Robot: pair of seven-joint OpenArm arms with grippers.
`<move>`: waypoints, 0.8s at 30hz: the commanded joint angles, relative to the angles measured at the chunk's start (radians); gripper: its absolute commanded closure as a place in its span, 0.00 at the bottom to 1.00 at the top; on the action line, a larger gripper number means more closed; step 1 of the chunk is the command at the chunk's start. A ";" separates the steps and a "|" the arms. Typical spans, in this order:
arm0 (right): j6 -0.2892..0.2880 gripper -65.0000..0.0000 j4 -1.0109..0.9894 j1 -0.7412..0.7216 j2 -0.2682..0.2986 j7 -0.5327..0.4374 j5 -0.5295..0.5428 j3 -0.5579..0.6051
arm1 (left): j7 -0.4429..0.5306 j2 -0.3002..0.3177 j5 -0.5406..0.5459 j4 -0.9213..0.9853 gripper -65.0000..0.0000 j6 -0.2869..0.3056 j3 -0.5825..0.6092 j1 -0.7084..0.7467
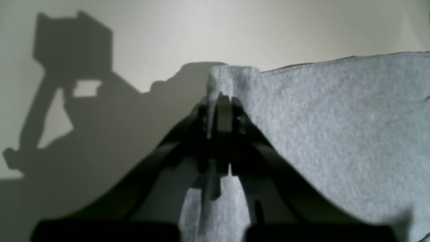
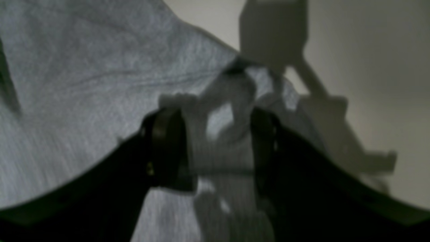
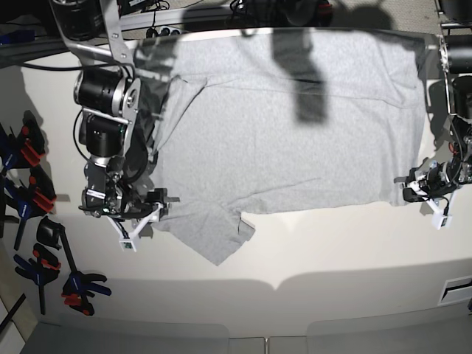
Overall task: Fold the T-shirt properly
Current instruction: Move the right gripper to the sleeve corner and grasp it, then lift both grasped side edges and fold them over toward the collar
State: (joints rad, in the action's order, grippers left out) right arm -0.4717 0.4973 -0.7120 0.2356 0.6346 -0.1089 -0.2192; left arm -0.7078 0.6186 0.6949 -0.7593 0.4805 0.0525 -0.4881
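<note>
Your T-shirt (image 3: pixel 295 133) lies spread across the table (image 3: pixel 332 251) — its far edge at the table's back. At your base view's left edge, clamps (image 3: pixel 33 192) lie beside the right arm (image 3: pixel 107 125).

The base view is taken from high above, looking almost straight down on the white bench (image 3: pixel 310 258); the whole T-shirt (image 3: pixel 295 133) is taken in from afar. The left wrist view is set just behind the left tool (image 1: pixel 220 101), looking along it at very close range onto the shirt's edge. The right wrist view is likewise set close behind the right tool (image 2: pixel 215 141), blurred. The shirt is shared by all three; each tool is also seen in the base view, at 3 and 9 o'clock.
</note>
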 commanded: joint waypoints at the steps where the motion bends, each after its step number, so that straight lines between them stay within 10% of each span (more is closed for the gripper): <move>1: 0.018 0.52 -0.022 -0.027 0.008 0.009 -0.021 -0.002 | 0.023 0.022 0.013 -0.016 1.00 0.006 -0.006 -0.027; 10: -0.016 0.54 -0.099 -0.008 -0.001 0.038 0.040 -0.002 | 0.024 0.022 0.013 -0.016 1.00 0.006 -0.006 -0.027; 15: -0.015 0.98 -0.099 -0.014 0.000 0.045 0.040 -0.002 | 0.028 0.022 0.013 -0.016 1.00 0.007 -0.006 -0.028; 24: -0.015 1.00 -0.092 -0.084 0.000 0.034 0.041 -0.002 | 0.071 0.022 0.013 -0.016 1.00 0.006 -0.006 -0.031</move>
State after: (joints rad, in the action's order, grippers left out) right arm -0.4828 0.3977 -0.7631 0.2321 0.6571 -0.0608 -0.2245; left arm -0.6601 0.6205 0.6922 -0.7593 0.4805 0.0525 -0.4885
